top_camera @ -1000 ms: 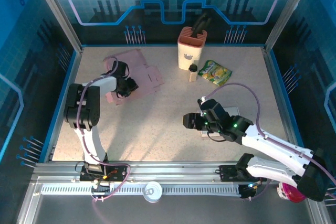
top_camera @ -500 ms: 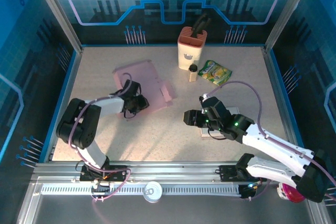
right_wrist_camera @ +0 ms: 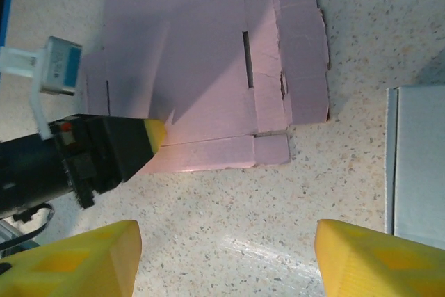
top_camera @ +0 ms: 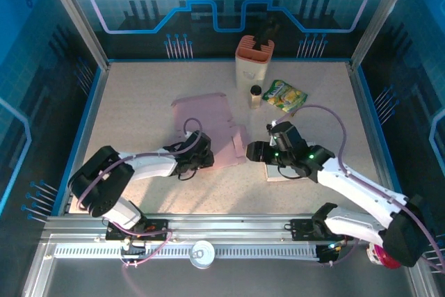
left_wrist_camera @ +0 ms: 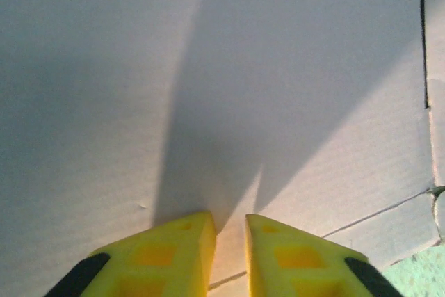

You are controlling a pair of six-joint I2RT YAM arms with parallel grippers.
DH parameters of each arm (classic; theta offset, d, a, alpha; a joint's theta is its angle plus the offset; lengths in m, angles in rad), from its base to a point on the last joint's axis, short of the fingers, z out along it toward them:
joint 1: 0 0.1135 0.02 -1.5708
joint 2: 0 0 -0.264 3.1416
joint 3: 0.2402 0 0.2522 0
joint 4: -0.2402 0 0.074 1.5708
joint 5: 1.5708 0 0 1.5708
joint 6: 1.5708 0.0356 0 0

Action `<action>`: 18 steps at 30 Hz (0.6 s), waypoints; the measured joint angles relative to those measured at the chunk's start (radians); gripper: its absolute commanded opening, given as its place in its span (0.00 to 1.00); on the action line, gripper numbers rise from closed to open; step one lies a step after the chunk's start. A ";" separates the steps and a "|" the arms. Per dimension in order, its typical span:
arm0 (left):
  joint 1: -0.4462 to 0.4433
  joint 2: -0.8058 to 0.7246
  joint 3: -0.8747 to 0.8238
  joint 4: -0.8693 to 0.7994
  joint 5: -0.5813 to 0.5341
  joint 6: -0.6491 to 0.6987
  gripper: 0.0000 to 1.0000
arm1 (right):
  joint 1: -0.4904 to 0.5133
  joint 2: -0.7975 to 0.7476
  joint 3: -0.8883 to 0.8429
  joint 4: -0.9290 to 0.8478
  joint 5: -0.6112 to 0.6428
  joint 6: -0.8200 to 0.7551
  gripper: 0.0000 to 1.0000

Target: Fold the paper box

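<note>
Item: paper box (top_camera: 207, 119), a pink cardboard blank, unfolded and lying flat on the speckled worktop (top_camera: 139, 88) at the centre of the overhead view, flaps and slots cut along its right edge. Left claw (left_wrist_camera: 229, 231): yellow fingers pressed almost together, resting on top of the blank near its lower edge; its own camera looks straight across plain pink card with one crease line and a short slit at upper right. Right claw (right_wrist_camera: 228, 248): fingers spread wide and holding nothing, hovering over bare worktop just right of the blank's lower right corner, right of centre in the overhead view. Flat grey-white panel (right_wrist_camera: 421, 165): lying on the worktop just right of the blank, apart from it, partly under the right arm. Cream holder with a salmon top (top_camera: 252, 67): upright at the upper centre, a dark utensil standing in it. Small bottle (top_camera: 255, 97): upright just below the holder. Green and yellow snack bag (top_camera: 285, 95): flat, just right of the bottle. Tin can (top_camera: 202, 253): on the rail at the bottom centre.
</note>
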 measured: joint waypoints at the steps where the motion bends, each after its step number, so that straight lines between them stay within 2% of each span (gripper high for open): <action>1: -0.009 -0.015 -0.003 -0.019 -0.003 0.000 0.33 | 0.000 0.025 0.000 0.005 -0.007 -0.004 0.66; 6: -0.030 -0.150 -0.003 -0.186 -0.006 -0.010 0.50 | 0.005 0.138 0.000 0.041 -0.026 -0.007 0.65; 9: 0.002 -0.268 -0.002 -0.257 0.009 -0.007 0.52 | 0.032 0.211 0.026 0.056 -0.021 -0.003 0.64; 11: 0.089 -0.328 0.000 -0.282 0.041 0.001 0.52 | 0.066 0.273 0.064 0.067 -0.017 0.003 0.63; 13: 0.225 -0.352 0.009 -0.304 0.074 0.014 0.52 | 0.105 0.340 0.108 0.094 -0.013 0.018 0.62; 16: 0.426 -0.348 0.024 -0.331 0.129 0.044 0.54 | 0.155 0.432 0.169 0.124 -0.004 0.039 0.60; 18: 0.521 -0.330 0.043 -0.347 0.161 0.064 0.54 | 0.179 0.491 0.212 0.136 0.001 0.051 0.60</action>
